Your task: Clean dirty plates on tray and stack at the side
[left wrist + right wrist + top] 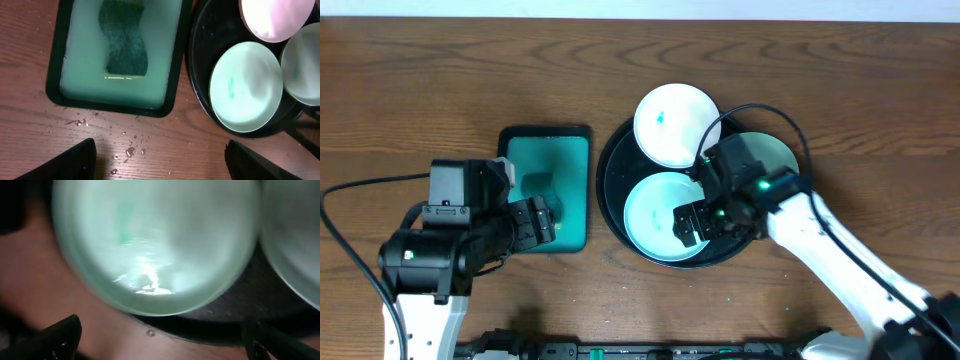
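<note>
Three plates (675, 125) sit on the tray (610, 195). The right end effector (695, 225) hangs released over the near one, and the left end effector (545, 220) is released beside the sponge (124, 42). A shallow-rim pinch may slip, knocking neighbouring plates.

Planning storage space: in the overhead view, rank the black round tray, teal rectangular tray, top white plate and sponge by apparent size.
Largest to smallest:
1. black round tray
2. teal rectangular tray
3. top white plate
4. sponge
None are close calls.
</note>
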`<state>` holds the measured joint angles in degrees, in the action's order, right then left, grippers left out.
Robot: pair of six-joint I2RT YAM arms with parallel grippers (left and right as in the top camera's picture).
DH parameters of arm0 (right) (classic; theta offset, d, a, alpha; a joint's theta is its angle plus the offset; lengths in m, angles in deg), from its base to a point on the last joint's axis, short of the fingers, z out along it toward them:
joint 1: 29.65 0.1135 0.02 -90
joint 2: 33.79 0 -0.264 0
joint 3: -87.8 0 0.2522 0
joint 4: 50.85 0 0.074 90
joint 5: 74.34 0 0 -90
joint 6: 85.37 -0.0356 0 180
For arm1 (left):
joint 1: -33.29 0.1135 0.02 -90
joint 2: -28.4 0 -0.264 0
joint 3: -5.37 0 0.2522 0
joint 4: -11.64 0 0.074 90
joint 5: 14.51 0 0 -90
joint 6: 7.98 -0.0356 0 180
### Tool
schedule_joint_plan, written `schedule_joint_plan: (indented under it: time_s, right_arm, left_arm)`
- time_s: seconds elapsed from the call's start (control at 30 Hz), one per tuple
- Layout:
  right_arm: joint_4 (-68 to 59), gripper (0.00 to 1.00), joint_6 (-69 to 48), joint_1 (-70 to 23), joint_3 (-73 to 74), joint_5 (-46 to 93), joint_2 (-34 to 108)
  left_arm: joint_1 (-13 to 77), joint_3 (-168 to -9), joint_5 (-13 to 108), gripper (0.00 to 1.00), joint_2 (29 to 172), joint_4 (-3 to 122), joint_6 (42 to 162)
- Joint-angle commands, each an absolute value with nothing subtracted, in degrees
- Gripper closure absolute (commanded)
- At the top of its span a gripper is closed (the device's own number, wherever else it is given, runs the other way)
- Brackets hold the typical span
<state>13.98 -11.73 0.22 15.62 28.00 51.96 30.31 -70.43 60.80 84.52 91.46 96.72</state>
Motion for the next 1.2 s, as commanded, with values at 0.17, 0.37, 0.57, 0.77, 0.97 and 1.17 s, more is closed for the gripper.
schedule_joint_plan:
  time_s: [0.17,0.37,0.57,0.77,0.97,1.17]
  right_arm:
    - [11.6,0.65,-23.9,-1.8,15.7,18.5,66.9]
    - [7.3,0.91,-22.6,-2.2,15.7,18.5,74.0]
    - [4.0,0.99,-22.8,-5.4,15.7,18.5,73.9]
    - [4.2,0.99,-22.3,-6.0,15.7,18.5,73.9]
    - [4.3,0.99,-22.3,-6.0,15.7,18.5,74.0]
    - [4.5,0.99,-22.3,-6.0,15.7,18.6,74.0]
  left_arm:
    - [30.6,-71.7,61.0,0.17,84.1,92.0,95.6]
    - [30.6,-71.7,61.2,0.18,84.9,91.7,95.6]
    - [30.6,-69.6,63.4,0.27,88.6,91.1,96.1]
    - [30.6,-65.6,67.9,0.34,98.0,83.7,99.5]
    - [30.6,-63.0,69.5,0.40,113.9,73.7,99.9]
    - [30.6,-63.0,69.1,0.51,128.2,64.3,99.9]
